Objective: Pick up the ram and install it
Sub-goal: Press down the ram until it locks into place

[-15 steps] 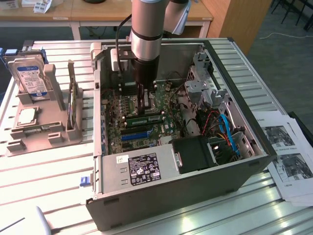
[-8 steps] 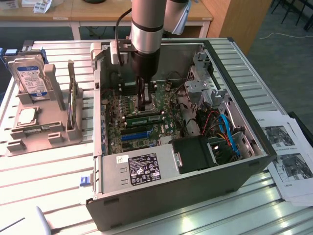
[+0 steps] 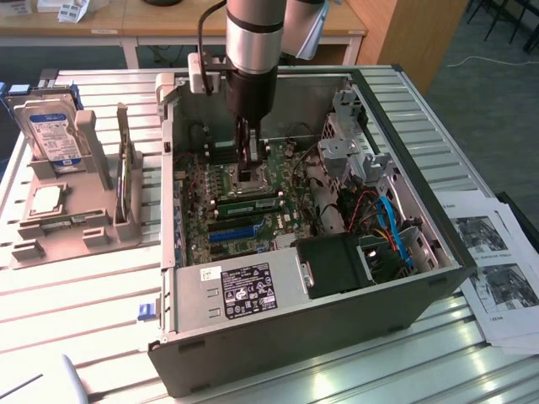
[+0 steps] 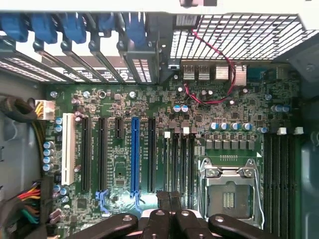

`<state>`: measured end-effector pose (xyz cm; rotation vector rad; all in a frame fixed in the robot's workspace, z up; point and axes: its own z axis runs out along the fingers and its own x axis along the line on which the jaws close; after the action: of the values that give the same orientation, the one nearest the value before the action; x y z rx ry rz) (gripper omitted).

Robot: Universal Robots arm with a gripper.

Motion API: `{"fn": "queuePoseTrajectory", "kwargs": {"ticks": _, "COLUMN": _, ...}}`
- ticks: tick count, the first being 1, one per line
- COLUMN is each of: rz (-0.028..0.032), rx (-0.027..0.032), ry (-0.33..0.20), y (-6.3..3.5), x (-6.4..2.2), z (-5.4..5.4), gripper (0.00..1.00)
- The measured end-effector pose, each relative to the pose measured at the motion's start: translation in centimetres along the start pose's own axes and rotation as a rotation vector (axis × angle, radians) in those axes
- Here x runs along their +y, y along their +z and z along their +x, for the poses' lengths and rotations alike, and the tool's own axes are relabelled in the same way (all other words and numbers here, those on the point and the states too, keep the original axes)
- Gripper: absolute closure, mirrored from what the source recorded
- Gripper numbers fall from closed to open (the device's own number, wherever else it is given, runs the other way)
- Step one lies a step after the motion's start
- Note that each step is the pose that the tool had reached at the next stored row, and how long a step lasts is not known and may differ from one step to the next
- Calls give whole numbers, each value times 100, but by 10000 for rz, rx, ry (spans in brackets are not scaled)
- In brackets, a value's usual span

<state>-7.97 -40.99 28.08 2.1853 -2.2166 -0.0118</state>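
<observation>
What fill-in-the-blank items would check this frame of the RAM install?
1. The gripper hangs ___ the open computer case, above the motherboard.
2. The hard drive stands in a grey holder on the exterior view's ___ of the case.
3. On the motherboard, the long expansion slot flanked by black ones is coloured ___.

Missing words: inside; left; blue.

The ram (image 3: pixel 249 204) is a long narrow green stick, lying flat-on-edge in the motherboard, seated across the board's middle inside the case.
</observation>
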Motion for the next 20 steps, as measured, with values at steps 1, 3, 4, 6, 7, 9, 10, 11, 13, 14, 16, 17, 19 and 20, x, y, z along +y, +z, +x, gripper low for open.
{"fn": "queuePoseTrajectory", "kwargs": {"ticks": 1, "rz": 0, "rx": 9, "ry": 0, "y": -27, "x": 1, "z": 0, "gripper": 90}}
{"fn": "queuePoseTrajectory", "kwargs": {"ticks": 3, "rz": 0, "rx": 27, "ry": 1, "y": -81, "x": 2, "z": 1, "gripper": 90}}
{"fn": "queuePoseTrajectory", "kwargs": {"ticks": 4, "rz": 0, "rx": 36, "ry": 1, "y": -106, "x": 3, "z": 2, "gripper": 90}}
{"fn": "queuePoseTrajectory", "kwargs": {"ticks": 6, "rz": 0, "rx": 52, "ry": 1, "y": -155, "x": 4, "z": 2, "gripper": 90}}
{"fn": "queuePoseTrajectory", "kwargs": {"ticks": 7, "rz": 1, "rx": 61, "ry": 1, "y": -178, "x": 5, "z": 3, "gripper": 90}}
{"fn": "queuePoseTrajectory", "kwargs": {"ticks": 9, "rz": 1, "rx": 83, "ry": 2, "y": -223, "x": 6, "z": 3, "gripper": 90}}
{"fn": "queuePoseTrajectory", "kwargs": {"ticks": 10, "rz": 1, "rx": 93, "ry": 2, "y": -244, "x": 6, "z": 3, "gripper": 90}}
{"fn": "queuePoseTrajectory", "kwargs": {"ticks": 11, "rz": 1, "rx": 104, "ry": 2, "y": -265, "x": 7, "z": 3, "gripper": 90}}
{"fn": "queuePoseTrajectory", "kwargs": {"ticks": 13, "rz": 1, "rx": 130, "ry": 3, "y": -304, "x": 8, "z": 4, "gripper": 90}}
{"fn": "queuePoseTrajectory", "kwargs": {"ticks": 14, "rz": 2, "rx": 145, "ry": 3, "y": -325, "x": 8, "z": 4, "gripper": 90}}
{"fn": "queuePoseTrajectory", "kwargs": {"ticks": 16, "rz": 2, "rx": 172, "ry": 4, "y": -362, "x": 9, "z": 4, "gripper": 90}}
{"fn": "queuePoseTrajectory", "kwargs": {"ticks": 17, "rz": 2, "rx": 185, "ry": 5, "y": -377, "x": 10, "z": 4, "gripper": 90}}
{"fn": "queuePoseTrajectory", "kwargs": {"ticks": 19, "rz": -3, "rx": 216, "ry": 6, "y": -399, "x": -7, "z": 4, "gripper": 90}}
{"fn": "queuePoseTrajectory", "kwargs": {"ticks": 20, "rz": -44, "rx": 215, "ry": 5, "y": -416, "x": -51, "z": 4, "gripper": 90}}
